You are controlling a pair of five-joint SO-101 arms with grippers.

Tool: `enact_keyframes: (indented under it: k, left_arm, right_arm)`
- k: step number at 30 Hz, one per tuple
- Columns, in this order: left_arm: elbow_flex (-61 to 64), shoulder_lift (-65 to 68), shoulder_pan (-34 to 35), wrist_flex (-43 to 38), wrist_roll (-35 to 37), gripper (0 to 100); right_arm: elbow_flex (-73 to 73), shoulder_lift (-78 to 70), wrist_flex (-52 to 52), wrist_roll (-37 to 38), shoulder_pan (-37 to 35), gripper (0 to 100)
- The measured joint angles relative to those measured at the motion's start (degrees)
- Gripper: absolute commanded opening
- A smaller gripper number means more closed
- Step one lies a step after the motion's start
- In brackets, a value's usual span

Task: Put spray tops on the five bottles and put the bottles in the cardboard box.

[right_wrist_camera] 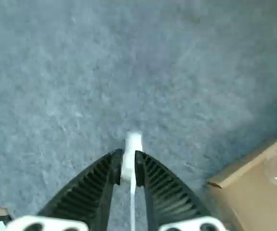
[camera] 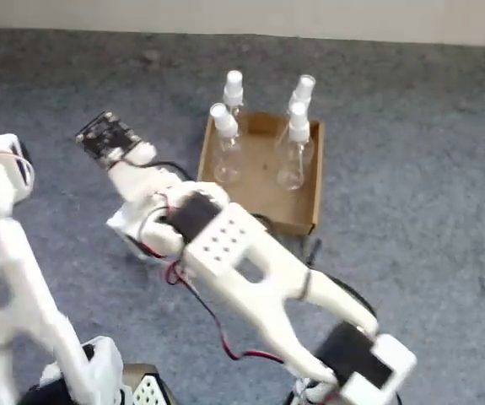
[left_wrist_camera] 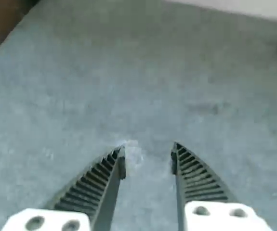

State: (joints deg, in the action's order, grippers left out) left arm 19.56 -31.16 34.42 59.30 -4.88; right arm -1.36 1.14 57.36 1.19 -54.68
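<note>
Spray top sat pinched in my right gripper near the box, left gripper apart; thin grip could let it twist.

We saw a grey, felt-like surface running across the whole table, its nap mottled with lighter and darker patches. Along the far side it ended in a straight edge against a pale strip. The cardboard box sat directly on it, toward the far middle, open side up, low-walled and turned slightly askew. In the right wrist view, one corner of that box rested flat on the same grey nap.
</note>
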Motion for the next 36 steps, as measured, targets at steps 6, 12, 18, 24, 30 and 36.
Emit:
enact_keyframes:
  k: [6, 12, 18, 24, 30, 36]
  left_arm:
    - [-2.7, 12.9, 4.0, 0.2, -3.9, 14]
    - [-2.7, 18.7, 4.4, 0.2, -6.9, 14]
    - [-2.7, 23.6, 4.5, 0.2, -7.3, 14]
    - [-2.7, 25.1, 4.5, 0.2, -7.3, 14]
    - [-2.7, 25.1, 4.5, 0.2, -7.3, 14]
    - [-2.7, 25.1, 4.5, 0.2, -7.3, 14]
  right_arm:
    - [6.2, -13.7, 0.0, -6.8, -0.7, 1.5]
    - [10.7, -23.3, -0.4, -8.5, -0.7, 18.7]
    - [11.0, -24.2, 0.9, -8.6, -0.7, 25.7]
    - [13.2, -21.5, 11.3, -8.6, -0.7, 30.7]
    - [16.1, -14.8, 21.3, -8.6, -0.8, 36.1]
    - [16.1, -7.9, 25.3, -8.6, -1.1, 36.1]
